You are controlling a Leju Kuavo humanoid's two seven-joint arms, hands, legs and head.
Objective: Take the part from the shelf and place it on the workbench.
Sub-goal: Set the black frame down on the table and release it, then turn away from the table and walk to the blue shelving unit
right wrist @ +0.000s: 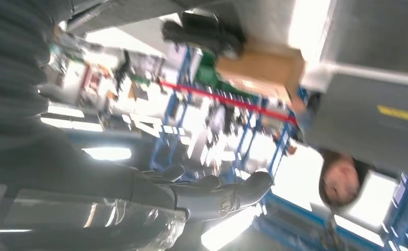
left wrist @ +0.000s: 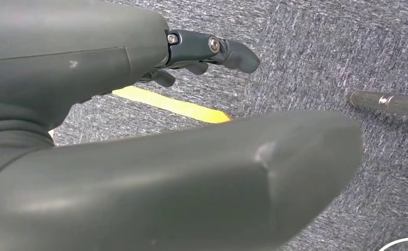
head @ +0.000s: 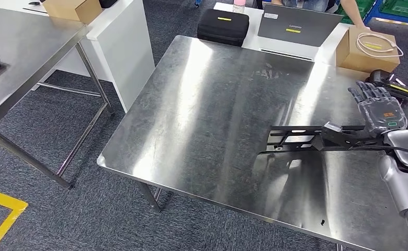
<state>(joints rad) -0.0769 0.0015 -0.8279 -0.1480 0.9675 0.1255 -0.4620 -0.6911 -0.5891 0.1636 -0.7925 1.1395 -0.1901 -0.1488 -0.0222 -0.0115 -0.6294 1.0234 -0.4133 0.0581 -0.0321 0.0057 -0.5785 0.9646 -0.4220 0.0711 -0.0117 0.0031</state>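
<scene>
While the right hand (head: 381, 107) holds the part (head: 317, 139) (black), the cardboard box (head: 366, 49) bears a cable (head: 380, 44).

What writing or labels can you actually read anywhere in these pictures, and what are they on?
"Lenovo", faint, on the grey laptop lid beyond the workbench.
Yellow stickers on the laptop, the black case, the cardboard box and the black device: too small to read.
Orange display on the right hand: unreadable.

The right arm (head: 406, 180) is silver and rounded, ending in a grey right hand (head: 381, 107) with dark fingers and a small orange-and-green marking on its back. The left hand (left wrist: 139, 130) has smooth grey covers, a thick grey thumb and dark fingers (left wrist: 212, 49) with silver screws.
</scene>
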